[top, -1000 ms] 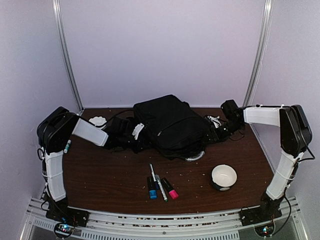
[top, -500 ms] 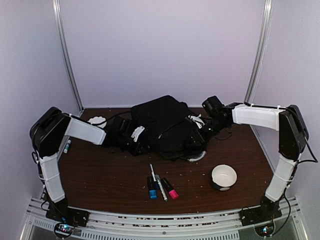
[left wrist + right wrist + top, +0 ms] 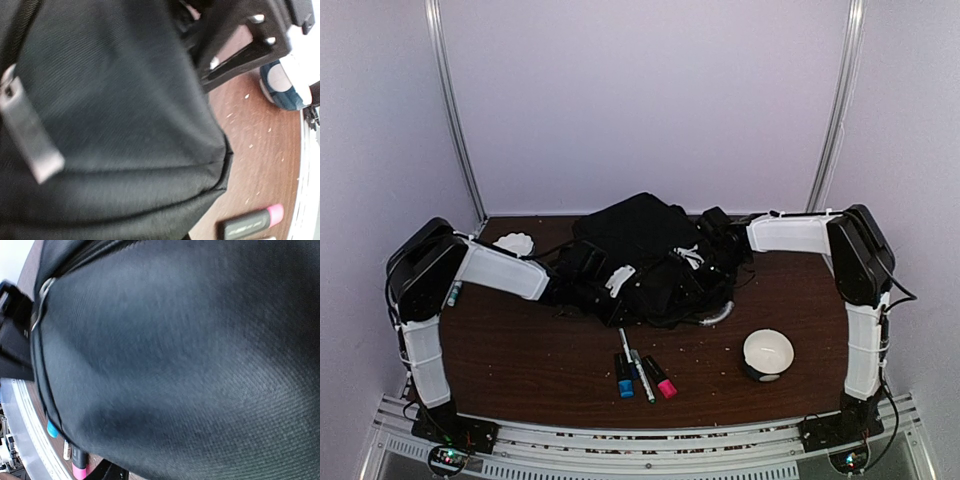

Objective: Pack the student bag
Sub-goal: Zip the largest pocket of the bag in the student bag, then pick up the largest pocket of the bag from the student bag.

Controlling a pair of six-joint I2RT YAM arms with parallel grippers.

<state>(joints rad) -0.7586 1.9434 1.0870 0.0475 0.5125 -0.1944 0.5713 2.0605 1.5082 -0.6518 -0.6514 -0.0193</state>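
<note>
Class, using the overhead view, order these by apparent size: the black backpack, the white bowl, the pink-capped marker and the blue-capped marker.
1. black backpack
2. white bowl
3. pink-capped marker and blue-capped marker: they look alike, so not ranked.

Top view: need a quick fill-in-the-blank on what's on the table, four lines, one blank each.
1. The bag is ____ in colour.
2. The left marker beside the pen has a ____ cap.
3. The right marker has a ____ cap.
4. The bowl stands to the ____ of the pen.

Missing words: black; blue; pink; right
</note>
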